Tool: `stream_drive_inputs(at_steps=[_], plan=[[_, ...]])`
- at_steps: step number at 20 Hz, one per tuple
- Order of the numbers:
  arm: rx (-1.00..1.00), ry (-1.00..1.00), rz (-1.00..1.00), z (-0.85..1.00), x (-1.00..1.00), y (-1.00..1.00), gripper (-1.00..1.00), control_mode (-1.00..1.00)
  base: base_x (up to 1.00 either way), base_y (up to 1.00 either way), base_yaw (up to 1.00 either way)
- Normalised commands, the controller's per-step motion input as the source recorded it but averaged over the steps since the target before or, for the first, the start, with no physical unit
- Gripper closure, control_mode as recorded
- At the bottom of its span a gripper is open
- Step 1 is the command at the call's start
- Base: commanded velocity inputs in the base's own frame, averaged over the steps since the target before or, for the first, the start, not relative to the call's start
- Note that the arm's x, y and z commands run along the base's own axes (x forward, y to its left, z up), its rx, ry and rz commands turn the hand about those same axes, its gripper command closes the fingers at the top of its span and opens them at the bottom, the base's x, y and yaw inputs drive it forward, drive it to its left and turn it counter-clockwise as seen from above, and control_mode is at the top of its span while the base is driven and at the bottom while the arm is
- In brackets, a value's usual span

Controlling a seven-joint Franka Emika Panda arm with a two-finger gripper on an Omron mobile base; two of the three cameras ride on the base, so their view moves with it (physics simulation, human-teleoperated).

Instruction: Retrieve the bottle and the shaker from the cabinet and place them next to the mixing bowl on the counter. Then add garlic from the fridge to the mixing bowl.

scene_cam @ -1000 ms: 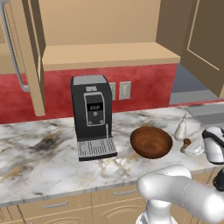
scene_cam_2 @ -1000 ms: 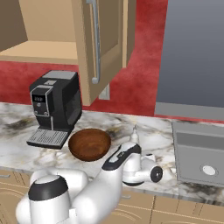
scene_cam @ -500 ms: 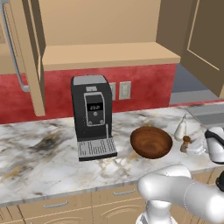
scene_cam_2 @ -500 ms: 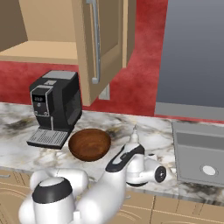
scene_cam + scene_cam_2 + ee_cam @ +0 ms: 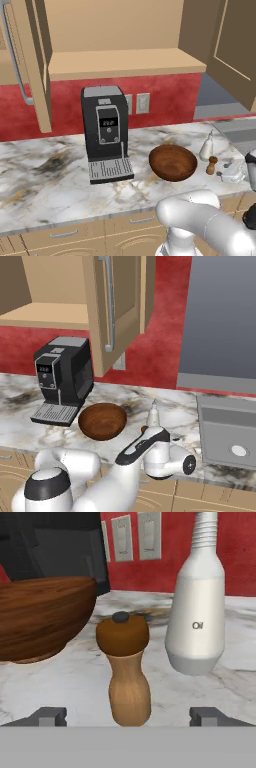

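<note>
The brown wooden shaker (image 5: 129, 672) stands upright on the marble counter (image 5: 75, 677), on its own between the spread fingertips (image 5: 47, 716) of my open gripper (image 5: 129, 717). Just behind it to the right stands the white bottle (image 5: 197, 612), and the mixing bowl (image 5: 40, 617) sits to its left. From the left base view, the bowl (image 5: 173, 162), bottle (image 5: 206, 147) and shaker (image 5: 212, 165) group at the counter's right, with my gripper (image 5: 225, 170) beside the shaker. The cabinet (image 5: 125, 62) hangs open above. The fridge and garlic are out of view.
A black coffee machine (image 5: 106, 132) stands on the counter left of the bowl, with wall outlets (image 5: 142, 102) behind it. An open cabinet door (image 5: 112, 306) hangs over the counter. A grey sink (image 5: 230, 431) lies to the right. Tan drawers (image 5: 65, 232) run below the counter edge.
The fingers have opened and let go of the shaker, which stays standing beside the bottle. The bowl and bottle have not moved.
</note>
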Motion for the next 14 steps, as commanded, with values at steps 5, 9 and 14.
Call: stream_drive_inputs(at_steps=[5,9,14], plan=[[0.00,0.00,-0.10,0.46,-0.58,0.23,-1.00,-1.00,0.00,0.00,0.00],[0.00,0.02,-0.12,0.66,-0.35,0.29,-1.00,-1.00,0.00,0.00,0.00],[0.00,0.11,-0.16,0.77,-0.12,0.07,-1.00,-1.00,0.00,0.00,0.00]])
